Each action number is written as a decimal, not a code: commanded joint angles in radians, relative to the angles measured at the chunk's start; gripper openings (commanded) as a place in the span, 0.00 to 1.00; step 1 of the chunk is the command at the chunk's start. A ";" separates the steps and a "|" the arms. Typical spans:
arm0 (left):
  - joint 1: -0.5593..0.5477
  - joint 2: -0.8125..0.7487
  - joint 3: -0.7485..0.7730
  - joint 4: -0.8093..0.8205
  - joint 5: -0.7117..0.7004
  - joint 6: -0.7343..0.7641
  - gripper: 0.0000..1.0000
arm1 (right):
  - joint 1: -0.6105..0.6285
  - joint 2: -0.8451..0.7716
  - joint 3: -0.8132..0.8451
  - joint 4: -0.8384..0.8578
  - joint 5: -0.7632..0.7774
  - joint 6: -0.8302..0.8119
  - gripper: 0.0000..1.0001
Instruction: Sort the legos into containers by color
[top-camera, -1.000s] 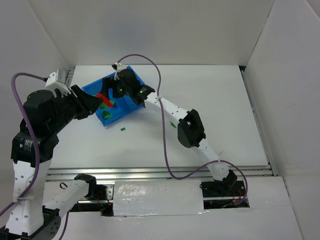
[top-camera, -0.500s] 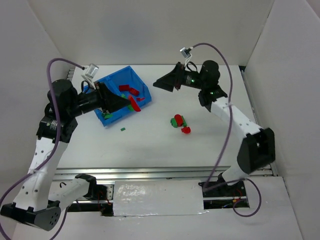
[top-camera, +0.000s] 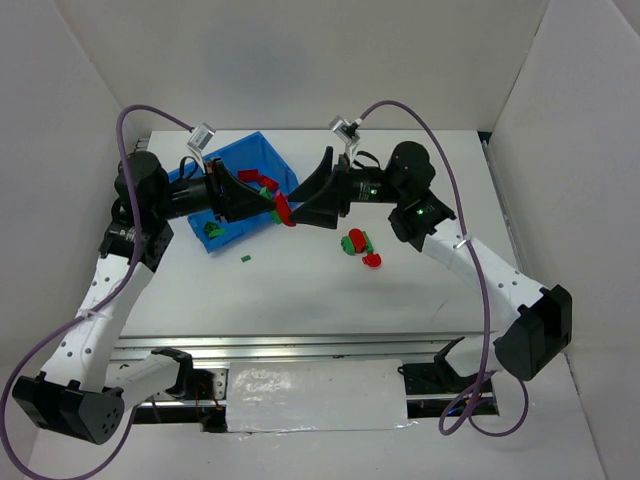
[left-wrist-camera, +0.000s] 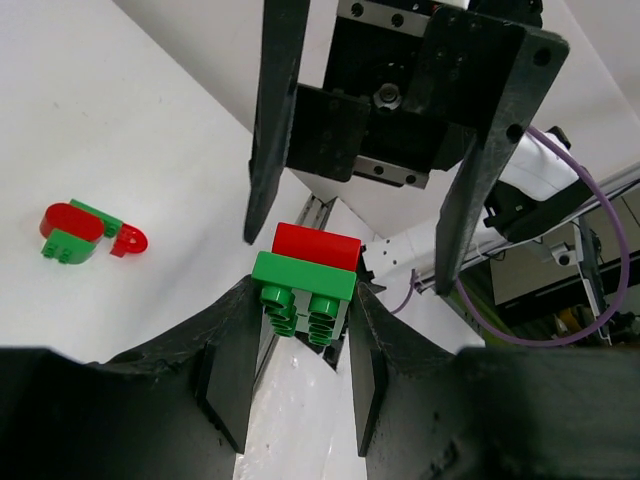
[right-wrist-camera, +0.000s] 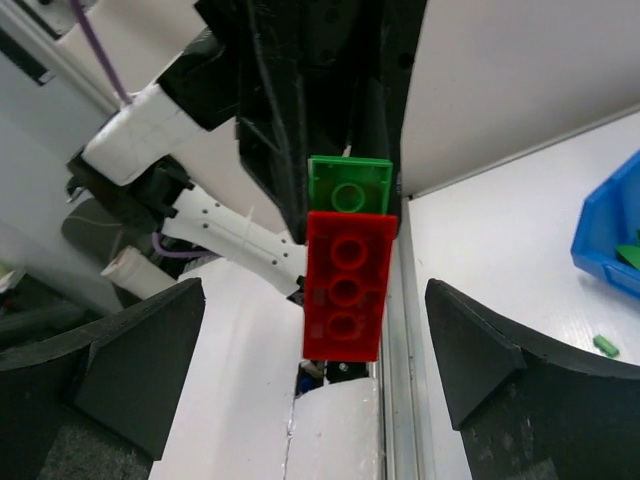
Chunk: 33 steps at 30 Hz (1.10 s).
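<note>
The left gripper (left-wrist-camera: 302, 294) is closed narrowly on a joined pair (left-wrist-camera: 308, 272) of legos, a green brick pinched between its two fingers with a red brick stacked on the end that faces away from the wrist. From above, the pair is seen held off the table (top-camera: 300, 290), just beside the right corner of the blue bin (top-camera: 245, 152).

The bin is set at a slant at the far left of the table. Red bricks (top-camera: 258, 180) are seen in its far compartment and green bricks (top-camera: 213, 228) in its near one; the divider is mostly hidden by the left arm. A single small green piece (top-camera: 245, 258) is left on the table just near of the bin.

To the right of the pair, the right gripper (top-camera: 311, 187) is pointed leftward at it, with its jaws spread wide. In the right wrist view the pair is framed between the two fingers, well apart from each, with the red brick nearer that camera and the green one behind it. No contact between the right fingers and the pair is shown.

Further right, near the middle of the table, a small cluster (top-camera: 355, 242) of red and green legos is lying, and a rounded red piece (top-camera: 372, 260) is placed just beside it on the near side.
</note>
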 joint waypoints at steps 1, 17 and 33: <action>-0.007 -0.013 -0.012 0.164 0.055 -0.061 0.00 | 0.017 -0.009 0.054 -0.170 0.121 -0.121 0.98; -0.013 -0.022 -0.036 0.157 0.023 -0.063 0.00 | 0.032 0.032 0.041 -0.036 -0.007 -0.064 0.00; 0.134 0.048 0.094 -0.482 -0.724 0.143 0.00 | -0.072 0.517 0.475 -0.546 0.573 -0.294 0.00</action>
